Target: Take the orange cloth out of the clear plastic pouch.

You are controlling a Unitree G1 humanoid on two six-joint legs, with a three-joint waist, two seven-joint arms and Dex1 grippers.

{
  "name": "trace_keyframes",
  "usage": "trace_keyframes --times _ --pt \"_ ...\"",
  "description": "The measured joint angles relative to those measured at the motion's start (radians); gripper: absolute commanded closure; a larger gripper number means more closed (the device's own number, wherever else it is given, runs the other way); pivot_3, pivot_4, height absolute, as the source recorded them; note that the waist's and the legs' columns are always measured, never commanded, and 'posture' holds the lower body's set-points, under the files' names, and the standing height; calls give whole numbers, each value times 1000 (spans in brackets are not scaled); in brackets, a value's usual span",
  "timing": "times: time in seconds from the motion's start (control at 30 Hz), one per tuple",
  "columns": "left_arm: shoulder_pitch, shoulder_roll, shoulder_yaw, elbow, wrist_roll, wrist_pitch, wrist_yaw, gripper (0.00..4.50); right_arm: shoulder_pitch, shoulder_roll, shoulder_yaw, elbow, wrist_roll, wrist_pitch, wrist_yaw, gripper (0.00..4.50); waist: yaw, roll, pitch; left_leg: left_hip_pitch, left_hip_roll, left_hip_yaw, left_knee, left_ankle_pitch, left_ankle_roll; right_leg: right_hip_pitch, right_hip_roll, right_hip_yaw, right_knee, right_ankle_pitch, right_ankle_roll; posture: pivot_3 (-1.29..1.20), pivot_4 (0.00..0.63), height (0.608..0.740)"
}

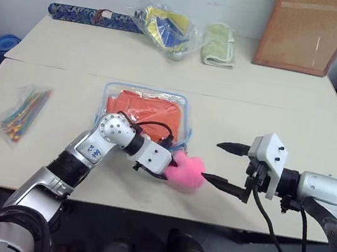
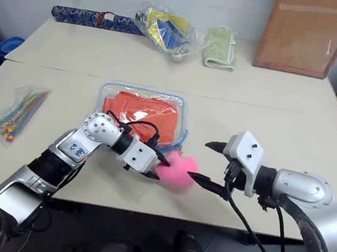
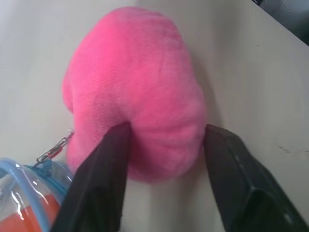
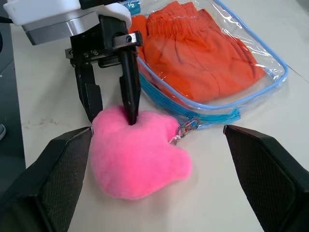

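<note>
In the middle of the tabletop [image 1: 270, 125] we list: one clear plastic pouch [image 1: 149, 95], lying flat and zipped, the orange cloth [image 1: 146, 107] folded inside. Its pink heart charm [image 1: 187, 170] is pinched between the fingers of our left tool [image 4: 112, 108]. Our right tool [image 1: 226, 166] hangs spread wide just beside the charm. We judge the pouch slick and floppy, the cloth light and soft; take hold at a gathered fold.

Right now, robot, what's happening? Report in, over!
Left claw pinching the pink fluffy heart. Right claw open beside it, holding nothing. Orange cloth inside the zipped pouch. Nothing in the way.
</note>
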Motion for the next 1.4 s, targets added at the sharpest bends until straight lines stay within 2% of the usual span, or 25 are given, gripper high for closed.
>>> trace_keyframes --times 0.13,0.17,0.27,0.37,0.5,0.6,0.73,0.87,1.03,1.4 --pt "12 2 10 -24 3 15 21 4397 -40 0 6 34 -24 -21 14 0 1 0 0 0 0 0 0 0 0 0 0 0 0 0 0 0 150 740" --pt "19 4 12 -29 3 21 24 4459 -44 0 11 41 -30 -27 19 0 1 0 0 0 0 0 0 0 0 0 0 0 0 0 0 0 150 740" --pt "42 16 23 -60 0 34 26 4459 -62 0 41 63 -47 -45 39 0 0 0 0 0 1 0 0 0 0 0 0 0 0 0 0 0 150 740" --pt "54 70 38 -101 -16 56 5 4459 -87 -1 82 99 -93 -88 69 0 -4 0 0 0 1 0 0 0 0 0 1 0 0 0 0 0 150 740" --pt "82 131 77 -157 -78 139 -46 4459 -162 9 218 242 -292 -237 82 0 -11 0 0 0 1 1 -1 0 0 0 1 0 0 0 -1 0 150 740" --pt "94 140 83 -189 -89 177 -46 4459 -245 76 320 398 -448 -369 67 0 -12 0 0 0 1 1 -1 0 0 -1 2 -1 0 0 -1 0 150 740" --pt "100 140 87 -215 -93 217 -35 4459 -332 182 395 549 -553 -491 57 0 -14 0 0 -1 0 1 -1 0 0 -1 2 -2 0 0 -1 0 150 740" --pt "104 153 89 -227 -94 232 -31 4500 -389 246 429 675 -633 -603 54 911 -14 0 0 -1 1 0 0 0 -1 -1 2 -2 0 0 -1 0 150 740" --pt "114 188 109 -253 -104 248 -34 4500 -430 271 431 771 -676 -695 57 2718 -25 1 1 -2 2 0 0 0 -1 -1 1 -2 0 -1 -1 0 150 740" --pt "126 195 110 -262 -106 249 -32 4500 -434 312 434 817 -721 -786 101 2718 -29 1 1 -1 2 0 -1 1 -2 -1 2 -2 0 -1 -1 0 150 740"
